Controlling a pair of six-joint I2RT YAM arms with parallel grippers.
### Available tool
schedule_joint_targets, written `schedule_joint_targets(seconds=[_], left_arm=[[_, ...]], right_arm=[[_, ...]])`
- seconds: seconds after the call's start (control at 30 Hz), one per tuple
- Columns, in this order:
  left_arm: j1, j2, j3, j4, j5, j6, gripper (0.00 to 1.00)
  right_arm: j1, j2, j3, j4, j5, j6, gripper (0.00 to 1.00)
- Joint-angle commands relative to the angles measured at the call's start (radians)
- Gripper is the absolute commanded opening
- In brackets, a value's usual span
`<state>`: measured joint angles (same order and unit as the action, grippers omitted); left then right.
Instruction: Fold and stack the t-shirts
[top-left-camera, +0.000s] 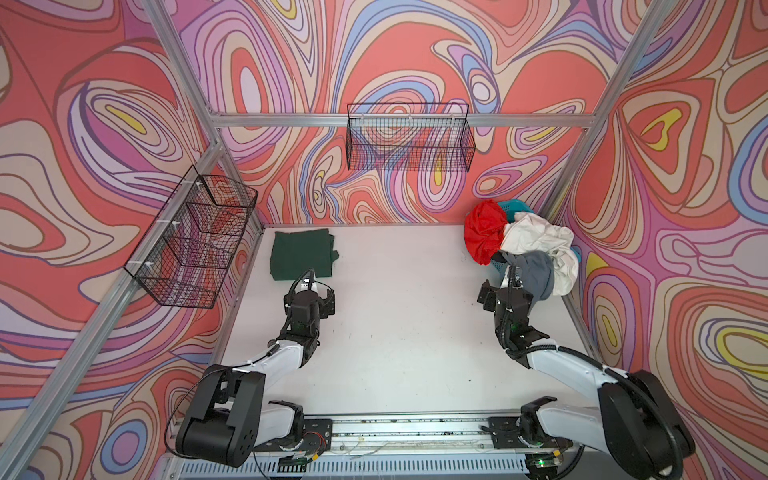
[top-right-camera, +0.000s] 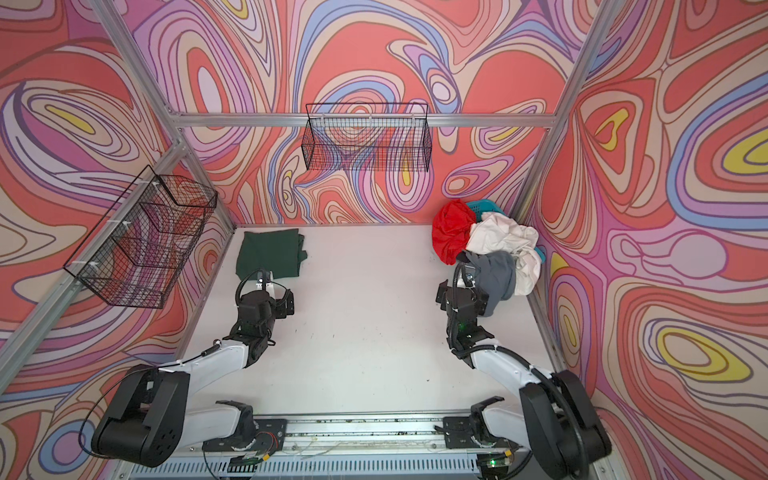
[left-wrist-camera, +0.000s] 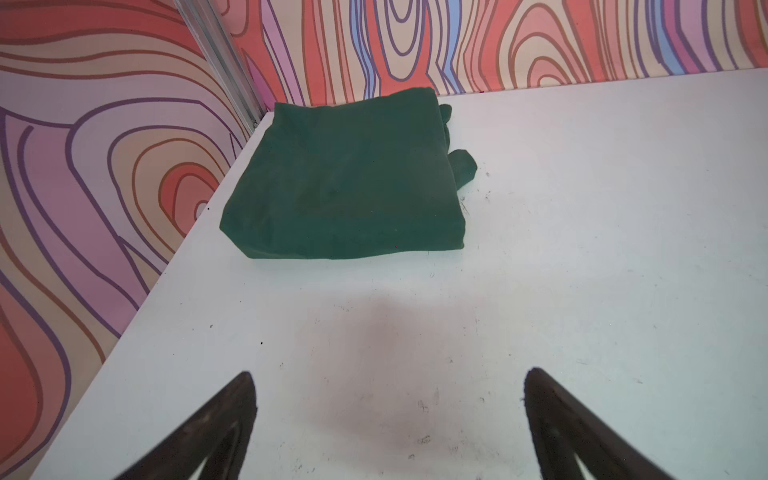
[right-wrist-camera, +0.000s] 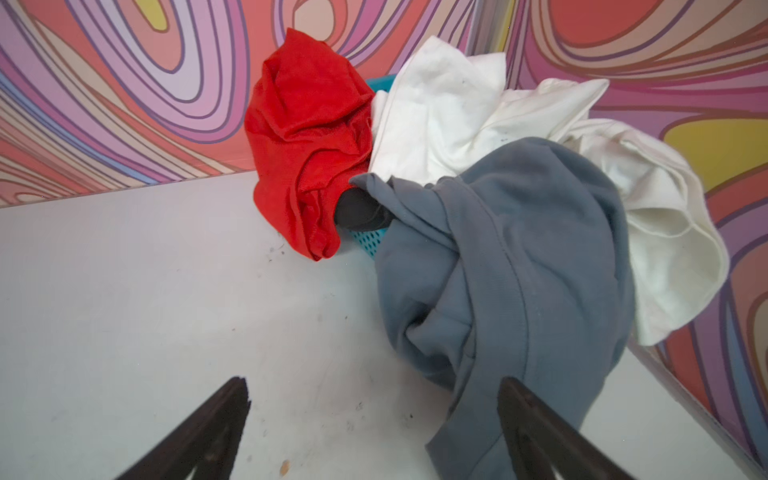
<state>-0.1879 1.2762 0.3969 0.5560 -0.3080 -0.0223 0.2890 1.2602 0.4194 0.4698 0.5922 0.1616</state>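
FOLD-AND-STACK JOB, early stage by my read: one shirt done, at least four to go.

The white table lies mostly bare btwn my two arms, which leaves room to spread a shirt flat.

Far right corner: the turquoise basket is nearly buried under the unfolded lot.
- The off-white shirt sits on top and spills over the right rim.
- The grey-blue shirt hangs over the near rim w/ its hem down on the table, so I judge it the easiest to reach.
- The red shirt is bunched at the basket's left side, drooping to the table.

Far left corner: the dark green shirt is folded to a rough rectangle and lies flat close to the wall. I take it as the base of the stack, parked clear of the work area.

My right gripper hovers on the near side of the grey-blue hem, jaws spread wide, nothing in them. It overlaps the cloth in the wrist view and I can't tell if it touches.

My left gripper hangs over bare table on the near side of the green shirt, apart from the cloth. Its jaws are equally wide and it is empty.
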Motion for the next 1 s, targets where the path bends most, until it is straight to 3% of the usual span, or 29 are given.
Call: schedule_joint_targets(seconds=[0.0,0.07,0.17,0.23,0.27,0.3,0.4,0.43,0.5,0.57,0.6,0.63,0.67,0.77,0.97], left_arm=[[0.005,-0.041,0.015,0.030,0.030,0.027,1.00],[0.005,-0.038,-0.024,0.027,0.028,0.016,1.00],[0.018,0.011,-0.141,0.308,0.069,0.094,1.00],[0.071,0.052,-0.152,0.423,0.158,0.104,1.00],[0.095,0.069,-0.124,0.359,0.164,0.068,1.00],[0.123,0.101,-0.115,0.352,0.213,0.047,1.00],[0.160,0.276,-0.150,0.612,0.262,0.027,1.00],[0.172,0.289,-0.145,0.616,0.285,0.021,1.00],[0.188,0.225,-0.073,0.374,0.296,0.001,1.00],[0.188,0.279,-0.024,0.363,0.274,-0.002,1.00],[0.188,0.256,-0.013,0.297,0.276,-0.009,1.00],[0.189,0.246,-0.007,0.275,0.279,-0.013,1.00],[0.189,0.268,-0.023,0.348,0.275,-0.009,1.00],[0.191,0.251,-0.013,0.291,0.269,-0.015,1.00],[0.188,0.264,-0.023,0.340,0.294,0.001,1.00]], right_arm=[[-0.037,0.074,-0.022,0.204,0.044,-0.014,0.98],[-0.053,0.130,-0.054,0.327,-0.008,-0.005,0.98],[-0.070,0.222,-0.089,0.503,-0.050,-0.037,0.98],[-0.076,0.254,-0.044,0.445,-0.037,-0.048,0.98],[-0.081,0.266,-0.044,0.477,-0.048,-0.073,0.98],[-0.080,0.268,-0.051,0.499,-0.048,-0.094,0.98],[-0.086,0.282,-0.126,0.697,-0.064,-0.164,0.98],[-0.097,0.301,-0.143,0.752,-0.074,-0.168,0.98],[-0.122,0.391,-0.164,0.895,-0.087,-0.154,0.98],[-0.136,0.427,-0.144,0.853,-0.186,-0.159,0.98],[-0.139,0.471,-0.128,0.897,-0.169,-0.170,0.98],[-0.142,0.467,-0.099,0.823,-0.167,-0.163,0.98],[-0.172,0.439,-0.059,0.691,-0.220,-0.125,0.98],[-0.207,0.447,-0.048,0.695,-0.243,-0.103,0.98],[-0.207,0.449,-0.053,0.712,-0.237,-0.109,0.98]])
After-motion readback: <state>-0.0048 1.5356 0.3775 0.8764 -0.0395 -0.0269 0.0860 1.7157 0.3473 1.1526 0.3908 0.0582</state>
